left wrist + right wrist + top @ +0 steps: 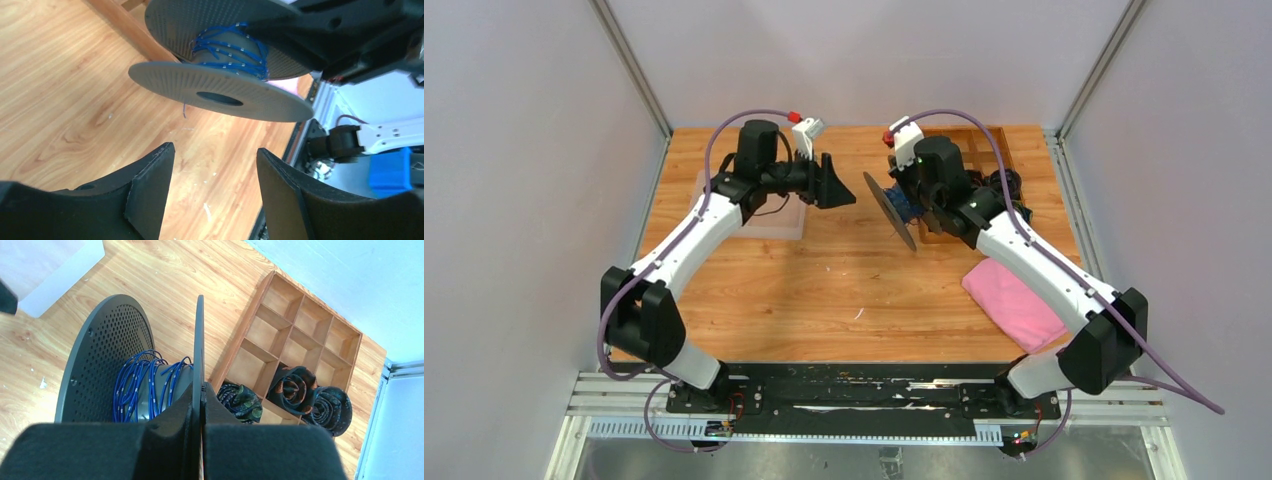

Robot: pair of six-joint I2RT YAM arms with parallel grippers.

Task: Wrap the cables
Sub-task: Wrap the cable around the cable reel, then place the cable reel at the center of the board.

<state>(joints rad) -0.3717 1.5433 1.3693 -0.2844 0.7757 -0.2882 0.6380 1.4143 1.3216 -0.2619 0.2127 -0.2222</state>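
Observation:
A grey spool [887,203] with two perforated flanges hangs above the table, tilted on edge. Thin blue cable [140,385] is wound in several turns round its core; it also shows in the left wrist view [227,50]. A short loose end [184,110] dangles below the near flange [220,92]. My right gripper [201,388] is shut on the edge of one flange [199,335] and holds the spool up. My left gripper [215,152] is open and empty, a short way left of the spool and facing it; it also shows in the top view [842,192].
A wooden compartment tray [300,330] stands behind the spool at the back right [984,135], with three rolled dark ties [295,385] in its cells. A pink cloth [1014,300] lies at the front right. A clear flat tray [769,225] lies under the left arm.

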